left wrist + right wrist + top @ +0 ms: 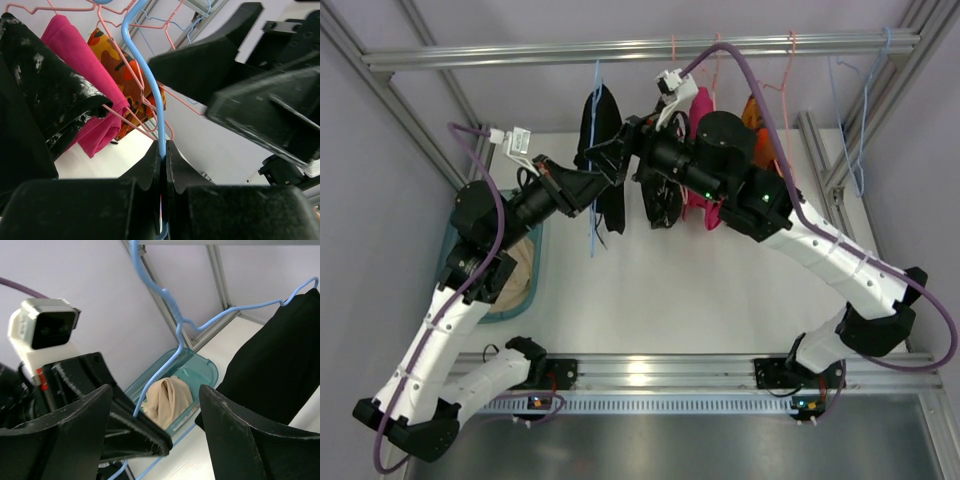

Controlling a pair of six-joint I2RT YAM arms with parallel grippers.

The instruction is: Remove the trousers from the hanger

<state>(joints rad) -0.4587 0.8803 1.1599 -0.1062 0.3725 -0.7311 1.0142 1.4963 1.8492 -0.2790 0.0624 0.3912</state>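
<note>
The black trousers point(607, 118) hang on the light-blue wire hanger point(597, 80) from the top rail, left of the other garments. My left gripper point(612, 166) is shut on the hanger's wire point(159, 115), which runs up from between its closed jaws point(163, 146). My right gripper point(638, 138) is open and empty, right beside the left one. In the right wrist view its jaws point(155, 390) frame the left gripper's finger and the hanger point(176, 347). The trousers point(280, 370) hang just to the right of its right finger.
A black speckled garment point(50, 95), a pink one point(75, 65) and an orange patterned one point(122, 70) hang on pink hangers to the right. An empty blue hanger hangs at the far right. A teal bin point(532, 300) with beige cloth point(167, 400) sits at the left.
</note>
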